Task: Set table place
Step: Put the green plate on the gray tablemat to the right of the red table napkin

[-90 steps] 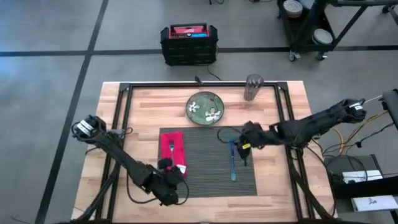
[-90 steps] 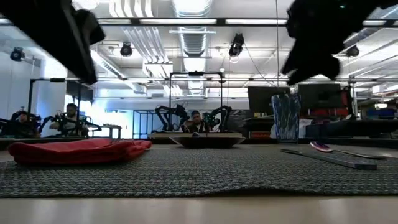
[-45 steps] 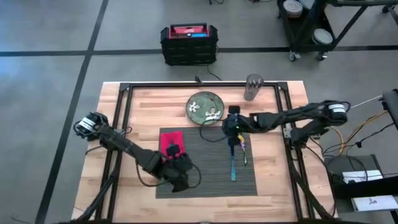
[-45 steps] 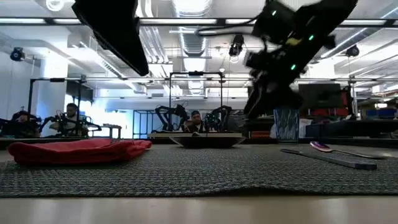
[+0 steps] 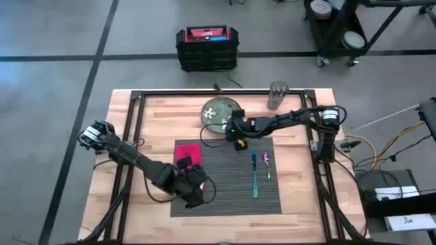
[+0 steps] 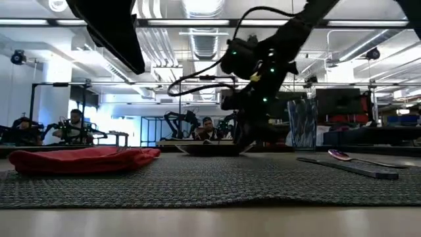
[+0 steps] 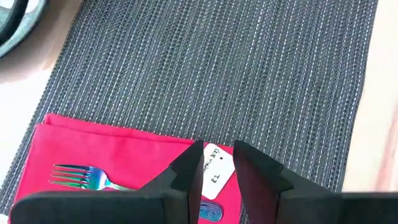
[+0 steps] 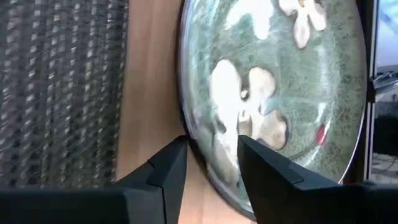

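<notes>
The high view looks straight down on the whole table [image 5: 300, 197]. The low view sits at table-top height, facing level across the placemat [image 6: 210, 181] into the room. Each wrist view looks close past its own fingers; all four views share the placemat.

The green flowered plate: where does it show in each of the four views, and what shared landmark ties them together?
High view: plate on bare wood just beyond the placemat, right claw at its rim.
Low view: plate seen edge-on at centre, beyond the placemat.
Left wrist view: only a rim sliver in the corner.
Right wrist view: plate fills much of the right half.
Shared landmark: the placemat's edge beside the plate.
</notes>
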Robot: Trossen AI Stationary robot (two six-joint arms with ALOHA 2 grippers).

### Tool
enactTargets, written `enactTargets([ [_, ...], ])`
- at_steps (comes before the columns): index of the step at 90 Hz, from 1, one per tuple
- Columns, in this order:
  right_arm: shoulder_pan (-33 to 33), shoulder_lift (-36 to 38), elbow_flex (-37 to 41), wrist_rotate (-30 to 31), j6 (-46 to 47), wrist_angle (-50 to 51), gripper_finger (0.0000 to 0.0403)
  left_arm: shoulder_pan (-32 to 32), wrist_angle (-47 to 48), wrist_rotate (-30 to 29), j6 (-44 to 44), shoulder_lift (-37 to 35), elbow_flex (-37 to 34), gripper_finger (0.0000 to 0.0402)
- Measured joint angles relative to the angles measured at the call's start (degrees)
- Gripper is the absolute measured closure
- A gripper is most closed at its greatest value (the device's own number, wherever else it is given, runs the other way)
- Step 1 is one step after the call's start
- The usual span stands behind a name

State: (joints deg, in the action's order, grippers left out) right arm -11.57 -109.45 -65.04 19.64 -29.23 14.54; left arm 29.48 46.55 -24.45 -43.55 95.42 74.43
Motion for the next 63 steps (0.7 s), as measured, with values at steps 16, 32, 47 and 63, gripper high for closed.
enactTargets([
  [16,-0.18,-3.24,-3.13,-0.09,-2.11,0.46,0.0297,0.04,0.02,0.0,0.11,0.0,-0.02,0.0326],
  [32,-0.31,-6.0,-4.51,2.88,-4.91,-0.28,0.0321,0.37,-0.1,-0.01,0.15,0.0,-0.04,0.0326],
  [47,-0.33,-6.75,-4.51,5.82,-7.69,-0.44,0.0367,0.48,-0.25,0.0,0.69,0.0,-0.07,0.0326],
  [63,0.17,-5.04,-4.43,7.78,-7.12,-0.04,0.0393,0.51,-0.02,0.0,0.89,0.02,-0.09,0.0326],
])
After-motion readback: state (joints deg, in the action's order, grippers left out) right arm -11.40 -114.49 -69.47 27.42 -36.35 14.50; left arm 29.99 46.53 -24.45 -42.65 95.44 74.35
